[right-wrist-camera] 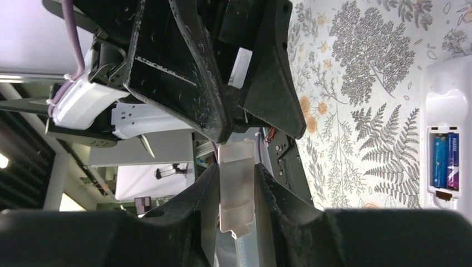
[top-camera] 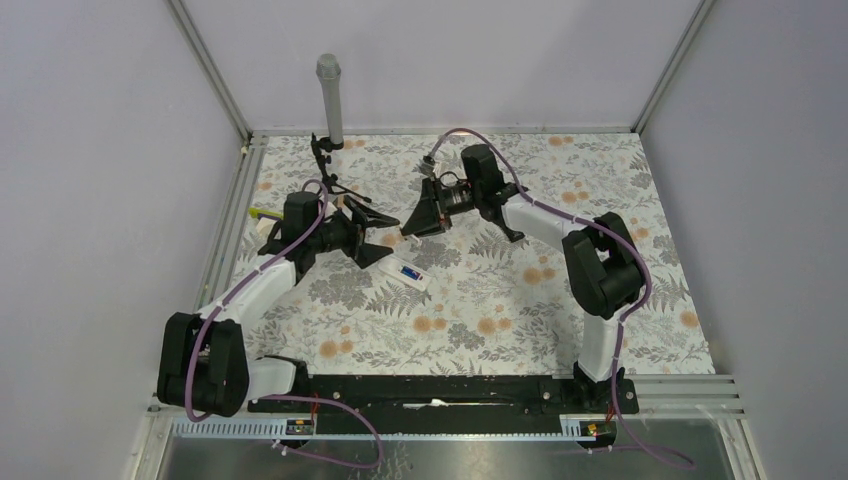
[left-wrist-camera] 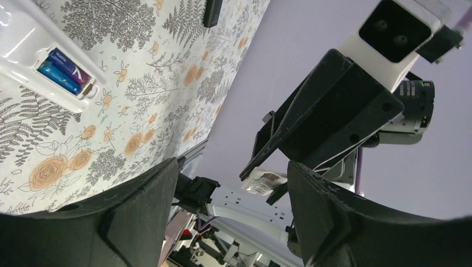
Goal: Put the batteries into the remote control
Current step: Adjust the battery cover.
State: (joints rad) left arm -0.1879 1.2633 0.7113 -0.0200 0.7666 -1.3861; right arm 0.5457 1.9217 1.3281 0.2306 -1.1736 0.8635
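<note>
Top, left-wrist and right-wrist views of a two-arm battery-loading bench. The white remote (top-camera: 410,273) lies face down on the floral table (top-camera: 520,310), and every position below is given relative to it.

(a) Compartment: the remote's battery bay is uncovered. Two batteries (right-wrist-camera: 445,161) lie in it side by side, lengthwise and touching, one light blue, the other dark blue with a purple end; the left wrist view shows the same pair (left-wrist-camera: 64,69) filling the bay.

(b) Left gripper (top-camera: 385,238): above the table, just beyond the remote's left end. Its jaws are spread wide and hold nothing; the fingers (left-wrist-camera: 139,211) frame open air.

(c) Right gripper (top-camera: 410,228): raised off the table just behind the remote, tip to tip with the left gripper. Its jaws are narrowed onto a flat white cover (right-wrist-camera: 236,189), pinched by its long edges.

(d) A grey post (top-camera: 329,95) stands well behind the remote, at the far edge of the table.
</note>
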